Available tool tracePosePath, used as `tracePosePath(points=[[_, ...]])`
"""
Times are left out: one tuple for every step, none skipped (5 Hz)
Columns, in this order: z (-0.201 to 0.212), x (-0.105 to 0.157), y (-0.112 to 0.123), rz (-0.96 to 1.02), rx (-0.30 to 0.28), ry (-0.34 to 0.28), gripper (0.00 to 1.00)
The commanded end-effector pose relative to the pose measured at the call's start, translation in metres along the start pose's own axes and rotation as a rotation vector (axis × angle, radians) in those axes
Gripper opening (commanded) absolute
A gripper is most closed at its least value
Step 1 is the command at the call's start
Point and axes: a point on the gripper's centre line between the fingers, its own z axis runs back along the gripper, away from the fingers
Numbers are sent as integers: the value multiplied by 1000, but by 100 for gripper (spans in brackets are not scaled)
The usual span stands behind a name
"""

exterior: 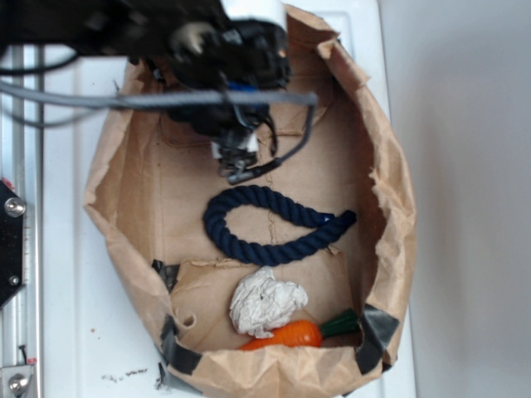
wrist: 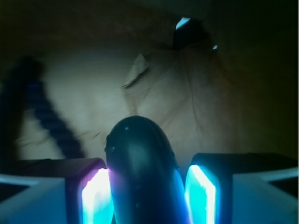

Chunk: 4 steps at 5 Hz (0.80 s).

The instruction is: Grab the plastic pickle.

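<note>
Both pads of the gripper (wrist: 148, 196) clasp the glossy dark-green plastic pickle (wrist: 140, 158); keep squeezing evenly, since it looks slippery.

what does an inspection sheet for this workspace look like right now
surface: brown paper bag opened flat like a tray, on a white table
job's things: pickle sits between the gripper's lit fingers in the wrist view; hidden under the arm in the exterior view
clutter: navy rope loop mid-bag; crumpled paper and carrot at the near end
grippers: gripper over the far end of the bag, shut on the pickle
cables: grey cable along the arm; black cable curling by the gripper
surroundings: metal rail at the left edge; black tape on bag corners
</note>
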Motion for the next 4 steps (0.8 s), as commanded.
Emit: tracePosePath(points=[[83, 11, -49, -122, -17, -38, 0], [87, 18, -72, -163, -41, -24, 0], [83, 20, -84, -189, -33, -43, 0], [84, 21, -78, -191, 10, -67, 99]])
